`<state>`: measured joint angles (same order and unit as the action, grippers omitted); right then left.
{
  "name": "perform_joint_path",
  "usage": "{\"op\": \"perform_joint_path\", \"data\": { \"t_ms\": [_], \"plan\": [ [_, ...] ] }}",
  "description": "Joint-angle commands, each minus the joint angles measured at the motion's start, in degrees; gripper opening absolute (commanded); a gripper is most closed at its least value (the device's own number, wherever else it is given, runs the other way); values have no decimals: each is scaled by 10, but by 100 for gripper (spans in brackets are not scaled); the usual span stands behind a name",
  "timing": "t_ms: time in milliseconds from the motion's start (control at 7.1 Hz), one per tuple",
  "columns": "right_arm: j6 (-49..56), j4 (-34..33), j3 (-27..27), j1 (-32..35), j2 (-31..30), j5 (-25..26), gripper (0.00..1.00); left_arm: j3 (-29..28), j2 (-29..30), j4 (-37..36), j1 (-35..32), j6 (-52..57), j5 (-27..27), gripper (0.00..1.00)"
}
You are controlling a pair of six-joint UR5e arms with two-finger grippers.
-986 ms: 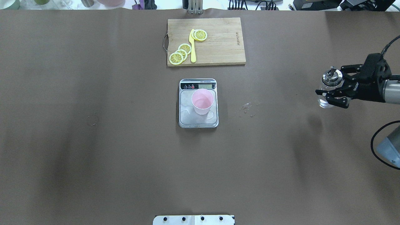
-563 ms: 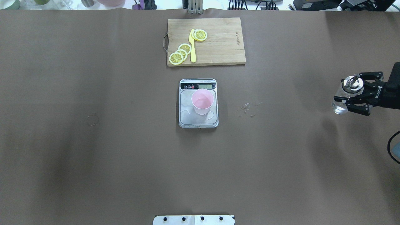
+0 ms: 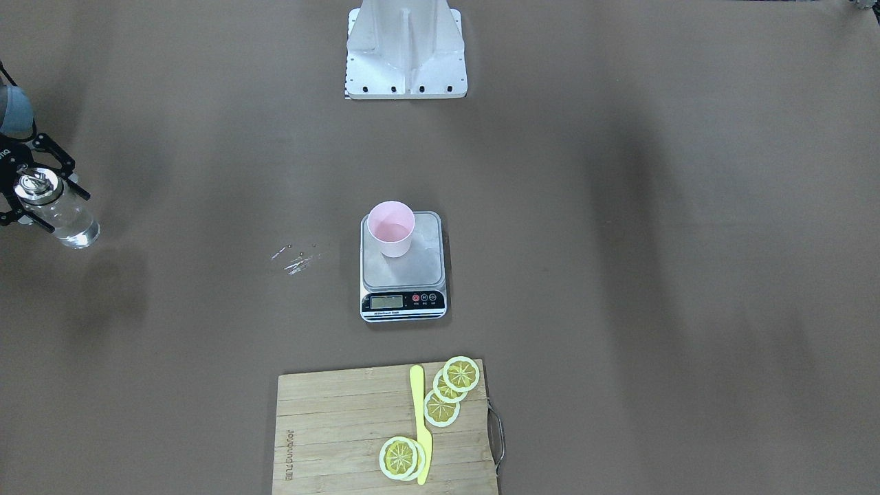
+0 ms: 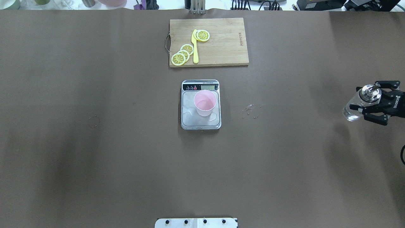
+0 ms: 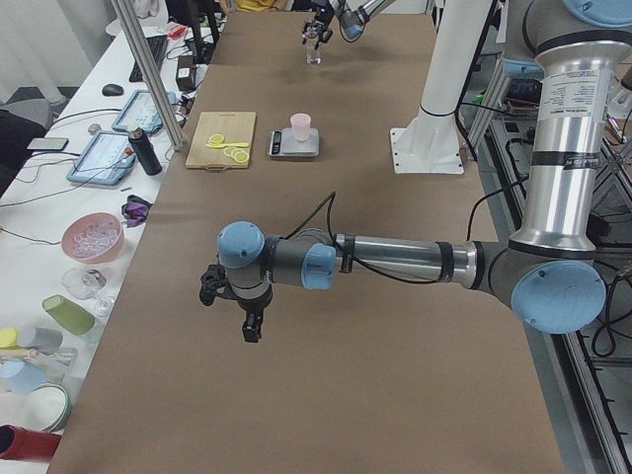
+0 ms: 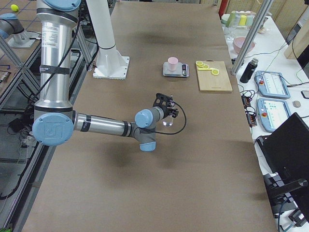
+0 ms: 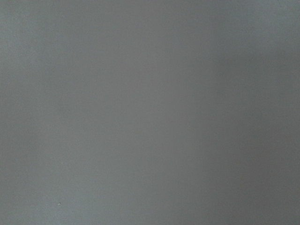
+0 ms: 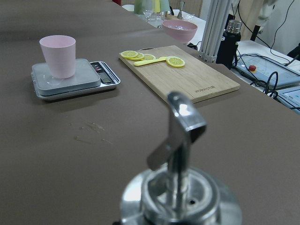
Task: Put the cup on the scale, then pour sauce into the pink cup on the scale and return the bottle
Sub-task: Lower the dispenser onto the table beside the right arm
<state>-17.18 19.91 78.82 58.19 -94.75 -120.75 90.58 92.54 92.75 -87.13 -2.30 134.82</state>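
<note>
A: Right gripper (image 4: 363, 103)?
B: Clamped round the bottle (image 4: 352, 111), far right, well apart from the scale (image 4: 186, 121). Cup (image 4: 205, 103) on top of that.
A: Left gripper (image 5: 233, 302)?
B: Wide open.

Soft, even light falls from above, laying broad faint shadows across the brown surface (image 4: 95, 158). The left wrist view is flat, featureless grey. In the right wrist view the bottle (image 8: 180, 201) looms blurred, its metal cap glaring.

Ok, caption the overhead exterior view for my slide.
Right gripper holds the glass bottle at far right; pink cup stands on the digital kitchen scale at centre.
</note>
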Motion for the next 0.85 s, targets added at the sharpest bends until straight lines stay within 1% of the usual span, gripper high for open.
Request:
{"op": "perform_joint_path", "data": {
  "t_ms": [0,282,423,563,704],
  "plan": [
    [-6,55,-30,0,6,5,35,-7,2,9,0,0,0,99],
    [-10,72,-42,-1,12,10,35,-24,2,38,1,0,0,99],
    [-11,75,-58,-1,16,12,35,-30,3,40,1,0,-1,99],
    [-11,95,-101,-3,35,12,35,-30,2,40,1,0,-1,99],
    [-11,129,-165,-4,64,13,35,-31,1,40,1,0,0,99]
  ]
}}
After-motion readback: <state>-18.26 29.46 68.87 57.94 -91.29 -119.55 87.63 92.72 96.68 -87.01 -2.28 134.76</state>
